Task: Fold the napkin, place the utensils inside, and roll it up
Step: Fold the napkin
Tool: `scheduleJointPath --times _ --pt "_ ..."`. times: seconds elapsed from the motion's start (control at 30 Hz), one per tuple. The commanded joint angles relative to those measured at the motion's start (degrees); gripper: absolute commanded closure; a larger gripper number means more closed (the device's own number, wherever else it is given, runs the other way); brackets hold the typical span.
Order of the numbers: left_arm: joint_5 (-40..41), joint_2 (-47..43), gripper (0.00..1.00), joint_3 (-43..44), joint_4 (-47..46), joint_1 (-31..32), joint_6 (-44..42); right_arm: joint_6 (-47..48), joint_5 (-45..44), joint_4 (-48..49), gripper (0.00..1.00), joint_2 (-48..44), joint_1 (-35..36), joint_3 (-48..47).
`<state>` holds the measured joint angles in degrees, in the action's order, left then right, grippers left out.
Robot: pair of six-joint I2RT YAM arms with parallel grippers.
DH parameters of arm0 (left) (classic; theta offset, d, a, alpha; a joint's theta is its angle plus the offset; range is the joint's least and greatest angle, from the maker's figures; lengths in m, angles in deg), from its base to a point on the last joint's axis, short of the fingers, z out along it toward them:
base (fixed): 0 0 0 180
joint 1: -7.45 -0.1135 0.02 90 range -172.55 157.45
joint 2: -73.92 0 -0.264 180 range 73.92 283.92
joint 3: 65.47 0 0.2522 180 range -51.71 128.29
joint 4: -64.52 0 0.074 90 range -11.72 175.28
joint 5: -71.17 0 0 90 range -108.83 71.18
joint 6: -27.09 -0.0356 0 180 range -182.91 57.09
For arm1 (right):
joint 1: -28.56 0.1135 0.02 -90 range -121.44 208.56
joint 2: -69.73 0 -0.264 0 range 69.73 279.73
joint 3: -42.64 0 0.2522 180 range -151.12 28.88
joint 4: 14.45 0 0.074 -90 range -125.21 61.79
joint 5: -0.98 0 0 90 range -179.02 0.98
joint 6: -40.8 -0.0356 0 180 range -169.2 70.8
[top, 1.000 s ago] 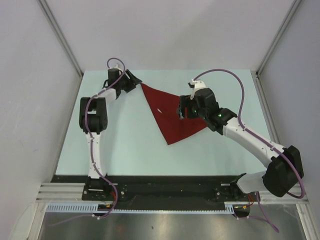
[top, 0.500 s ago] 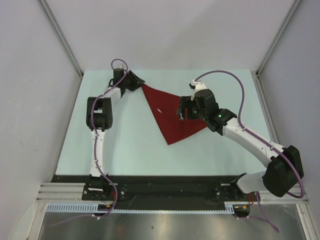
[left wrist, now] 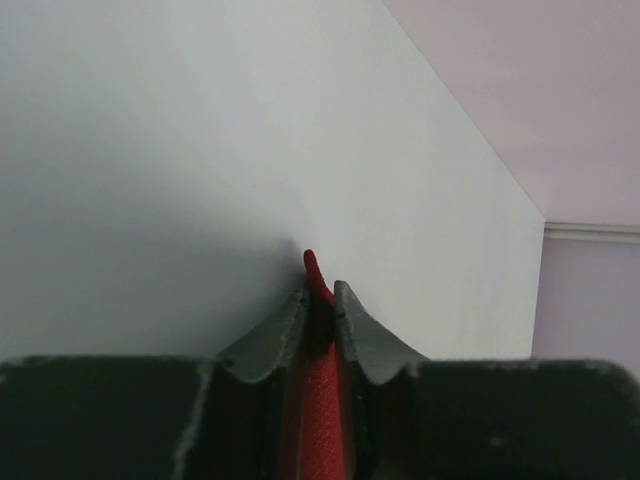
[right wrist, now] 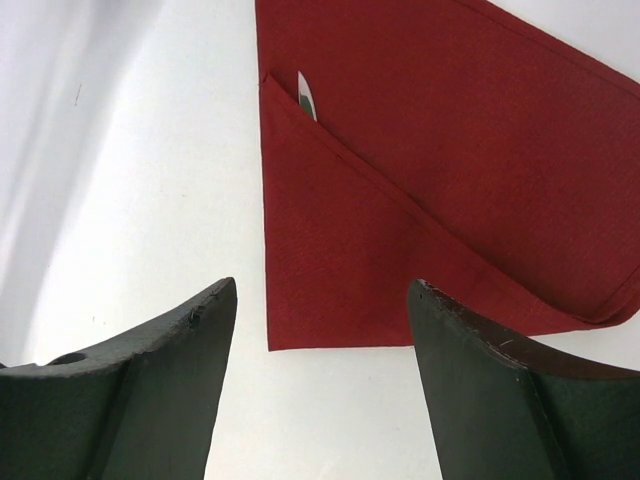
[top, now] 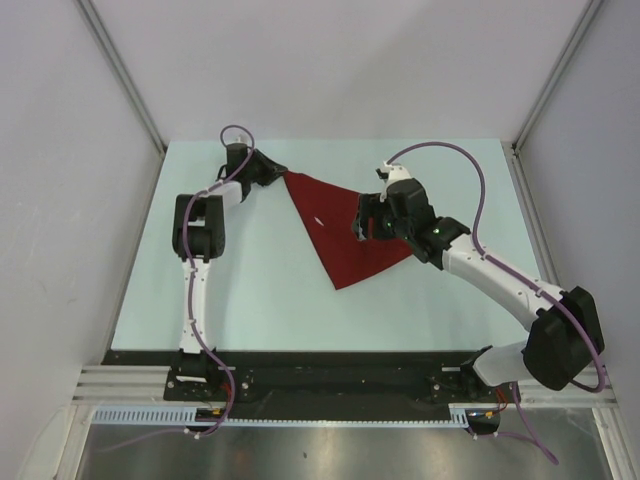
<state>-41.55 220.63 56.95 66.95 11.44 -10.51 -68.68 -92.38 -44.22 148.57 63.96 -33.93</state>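
I see the napkin folded on the bench, the knife tucked under its flap. My left tool pinches its far corner; my right tool hangs released. Rolling remains.

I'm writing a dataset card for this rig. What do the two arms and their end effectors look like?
The left arm and right arm have white links, black joint housings and a thin purple cable looping alongside. A small green light glows on the right arm. The left end effector and right end effector each have two dark, matte, tapering fingers.
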Motion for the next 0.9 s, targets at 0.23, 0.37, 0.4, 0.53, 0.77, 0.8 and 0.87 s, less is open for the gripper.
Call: scheduleJointPath --times 0.23,0.37,0.4,0.53,0.77,0.8,0.87 --pt "-5.4 -0.1 1.00 0.5 -5.6 -0.4 -1.3 -0.6 0.2 0.5 0.26 1.6 -0.2 -0.7" --pt "-6.1 -5.5 1.00 -5.9 -12.0 0.2 -2.3 -0.6 -0.1 0.5 0.27 1.6 -0.3 0.0" --pt "-6.1 -6.8 1.00 -7.2 -13.3 0.4 -2.4 -0.7 -0.1 0.6 0.26 1.6 -0.3 0.3" --pt "-5.4 -15.7 1.00 -17.8 -19.5 2.0 -3.3 -1.0 -0.1 1.0 0.27 1.3 -0.2 1.1" --pt "-4.6 -27.9 1.00 -36.0 -29.4 6.3 -4.7 -0.6 -1.4 1.2 0.27 -0.5 -0.3 3.4" --pt "-4.3 -29.1 1.00 -38.0 -31.0 6.9 -5.0 -0.5 -1.6 1.2 0.27 -1.1 -0.4 4.0" --pt "-3.8 -32.8 1.00 -44.0 -32.3 8.8 -5.8 -0.4 -1.5 1.2 0.27 -1.7 -0.4 4.7"
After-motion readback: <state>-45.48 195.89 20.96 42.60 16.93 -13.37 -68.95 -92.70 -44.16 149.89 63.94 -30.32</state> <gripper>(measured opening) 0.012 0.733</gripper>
